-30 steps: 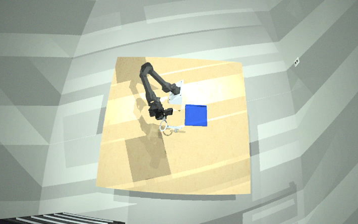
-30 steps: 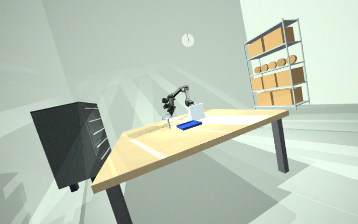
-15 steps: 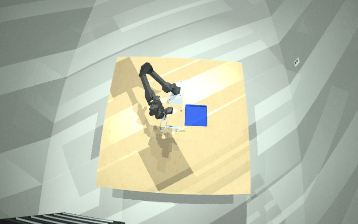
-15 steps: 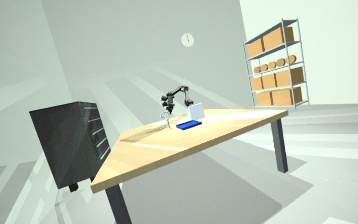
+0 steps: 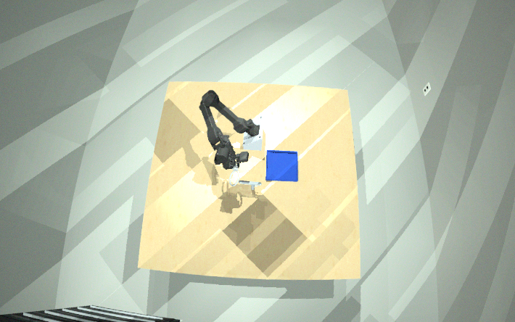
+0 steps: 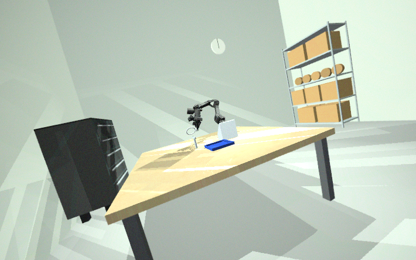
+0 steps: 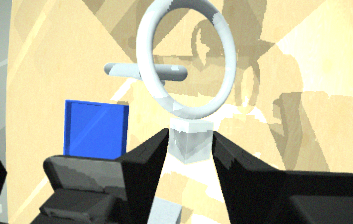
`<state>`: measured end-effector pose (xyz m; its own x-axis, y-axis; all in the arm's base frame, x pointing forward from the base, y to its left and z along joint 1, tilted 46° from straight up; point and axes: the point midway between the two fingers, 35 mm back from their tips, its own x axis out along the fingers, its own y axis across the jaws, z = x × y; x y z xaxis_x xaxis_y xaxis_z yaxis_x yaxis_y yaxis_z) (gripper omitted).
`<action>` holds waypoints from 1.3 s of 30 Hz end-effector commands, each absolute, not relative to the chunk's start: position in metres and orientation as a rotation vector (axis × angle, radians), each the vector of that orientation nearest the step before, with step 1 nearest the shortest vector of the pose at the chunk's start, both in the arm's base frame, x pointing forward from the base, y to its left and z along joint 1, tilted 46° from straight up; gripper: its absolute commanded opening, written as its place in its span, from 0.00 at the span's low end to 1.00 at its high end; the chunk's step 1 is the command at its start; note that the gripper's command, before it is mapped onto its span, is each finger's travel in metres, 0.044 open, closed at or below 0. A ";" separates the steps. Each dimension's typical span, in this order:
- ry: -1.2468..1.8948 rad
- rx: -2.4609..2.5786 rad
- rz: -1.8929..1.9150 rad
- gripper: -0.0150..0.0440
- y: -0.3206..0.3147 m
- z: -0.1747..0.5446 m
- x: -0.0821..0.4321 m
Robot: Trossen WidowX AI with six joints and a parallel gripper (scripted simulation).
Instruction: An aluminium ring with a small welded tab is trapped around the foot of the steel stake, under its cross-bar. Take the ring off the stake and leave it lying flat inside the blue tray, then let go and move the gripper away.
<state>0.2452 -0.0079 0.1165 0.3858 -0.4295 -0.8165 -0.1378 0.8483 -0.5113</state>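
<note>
Wrist view: ring (image 5: 230,178) (image 6: 187,132) (image 7: 145,52) clips the frame at 12 o'clock; stake (image 5: 248,183) (image 6: 195,142) (image 7: 121,70) foot hidden. Tab (image 7: 190,141) points to 6, ring's long axis roughly 12–6. Gripper (image 5: 236,166) (image 6: 197,129) (image 7: 189,134) part-open, clamped on tab. Top view: ring off the table, tray (image 5: 281,165) (image 6: 219,144) (image 7: 96,129) at its 3.

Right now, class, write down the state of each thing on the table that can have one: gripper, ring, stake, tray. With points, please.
Gripper (image 5: 235,167) (image 6: 197,129) (image 7: 189,134): shut on the ring's tab, raised above the table.
Aluminium ring (image 5: 230,178) (image 6: 187,132) (image 7: 231,65): held up, tilted, off the stake.
Steel stake (image 5: 247,183) (image 6: 195,143) (image 7: 174,73): upright, cross-bar on top, ring-free.
Blue tray (image 5: 281,165) (image 6: 219,144) (image 7: 97,130): flat on the table, empty.
</note>
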 end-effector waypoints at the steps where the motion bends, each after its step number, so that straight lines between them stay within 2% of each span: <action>1: 1.163 -0.556 -0.201 0.25 -0.003 0.124 0.245; 39: 1.159 -0.555 -0.202 0.25 0.004 0.132 0.303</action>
